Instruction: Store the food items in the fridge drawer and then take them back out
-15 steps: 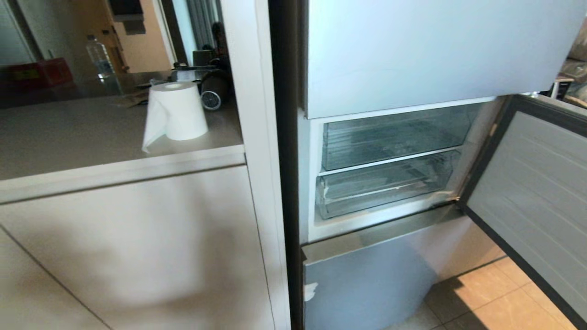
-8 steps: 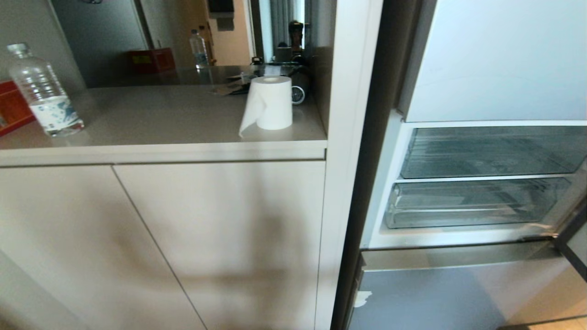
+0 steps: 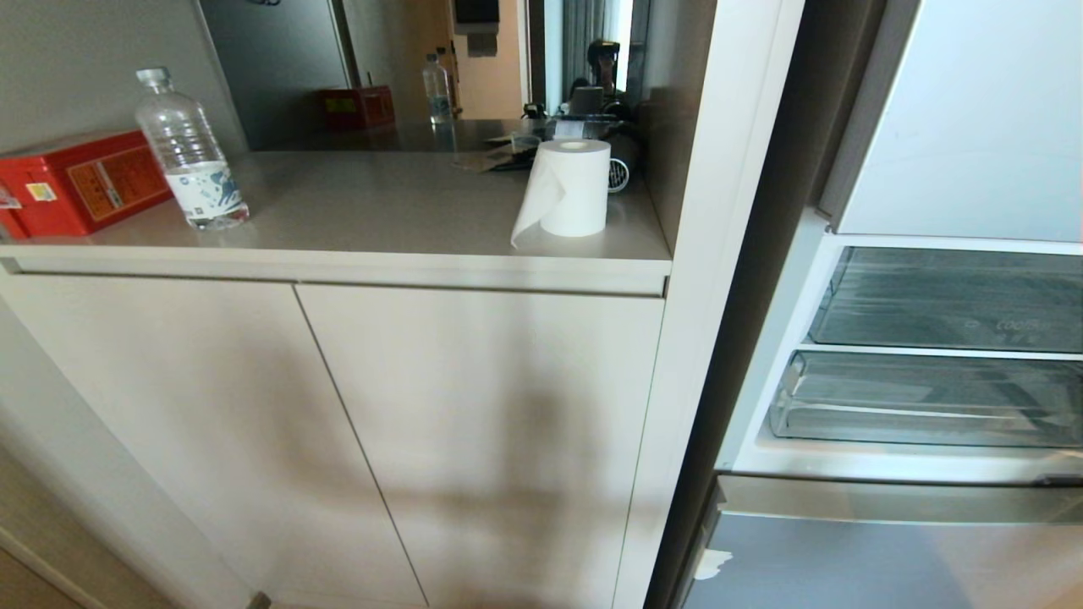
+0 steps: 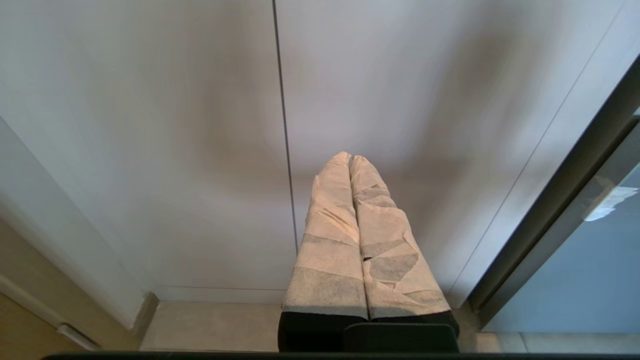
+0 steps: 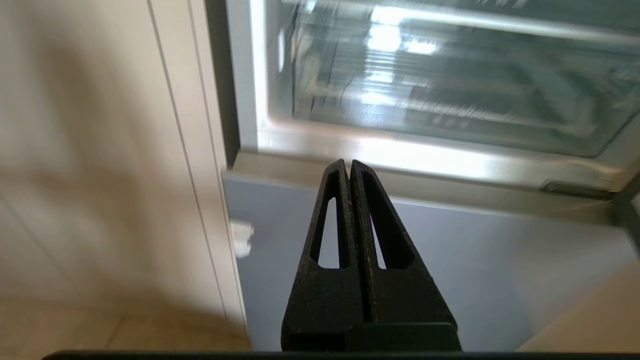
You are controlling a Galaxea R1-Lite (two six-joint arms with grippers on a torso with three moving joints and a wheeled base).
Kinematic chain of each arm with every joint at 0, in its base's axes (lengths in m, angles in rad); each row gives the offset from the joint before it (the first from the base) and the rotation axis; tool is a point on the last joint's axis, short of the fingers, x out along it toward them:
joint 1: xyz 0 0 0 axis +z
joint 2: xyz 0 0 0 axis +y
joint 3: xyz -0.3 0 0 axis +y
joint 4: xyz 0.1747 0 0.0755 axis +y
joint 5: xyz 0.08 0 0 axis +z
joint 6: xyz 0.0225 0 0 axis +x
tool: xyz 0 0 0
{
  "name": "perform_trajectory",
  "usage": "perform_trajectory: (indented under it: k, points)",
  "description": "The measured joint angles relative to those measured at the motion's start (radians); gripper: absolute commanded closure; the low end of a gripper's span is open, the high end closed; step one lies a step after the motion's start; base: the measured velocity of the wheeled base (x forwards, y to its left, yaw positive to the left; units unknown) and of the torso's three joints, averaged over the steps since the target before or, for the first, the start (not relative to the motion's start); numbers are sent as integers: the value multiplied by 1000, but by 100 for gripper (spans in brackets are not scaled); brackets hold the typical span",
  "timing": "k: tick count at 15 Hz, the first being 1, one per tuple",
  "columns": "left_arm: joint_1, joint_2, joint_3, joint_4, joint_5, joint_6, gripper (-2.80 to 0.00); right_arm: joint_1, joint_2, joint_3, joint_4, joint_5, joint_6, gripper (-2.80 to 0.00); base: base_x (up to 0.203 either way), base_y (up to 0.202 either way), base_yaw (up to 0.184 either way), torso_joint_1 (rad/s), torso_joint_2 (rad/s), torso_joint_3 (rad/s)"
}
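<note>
Right gripper [image 5: 349, 167] — jaws pressed together — points at fridge drawer [image 5: 440, 95].

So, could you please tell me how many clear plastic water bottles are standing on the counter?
1: a clear plastic water bottle stands on the beige counter beside the red box. The small bottle further back is its reflection in the glossy back panel.

We are seeing even, soft daylight across the beige cabinet doors [image 3: 474, 440], where a broad, diffuse shadow is falling. Glare is washing over the fridge drawer [image 5: 440, 90] in the right wrist view, and motion blur is smearing its ribs. The paper towel roll [image 3: 568, 188] is reading bright and crisp. Straight edges are bowing slightly toward the head view's borders.
</note>
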Motion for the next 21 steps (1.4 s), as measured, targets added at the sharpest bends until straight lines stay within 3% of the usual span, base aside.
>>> perform_trajectory:
  k: [4,7,12,15,16,21]
  points:
    - [0,0,0,0,0,0,0,1,251,-175,-16,57,51,0,0,0,0,0,0,0]
    - [0,0,0,0,0,0,0,1,599,-245,-135,120,90,0,0,0,0,0,0,0]
    - [0,0,0,0,0,0,0,1,1159,-230,-574,183,165,0,0,0,0,0,0,0]
    - [0,0,0,0,0,0,0,1,1333,-178,-809,185,168,0,0,0,0,0,0,0]
    - [0,0,0,0,0,0,0,1,1378,-177,-849,185,167,-280,0,0,0,0,0,0]
    - [0,0,0,0,0,0,0,1,1614,-204,-1089,134,139,-280,0,0,0,0,0,0]
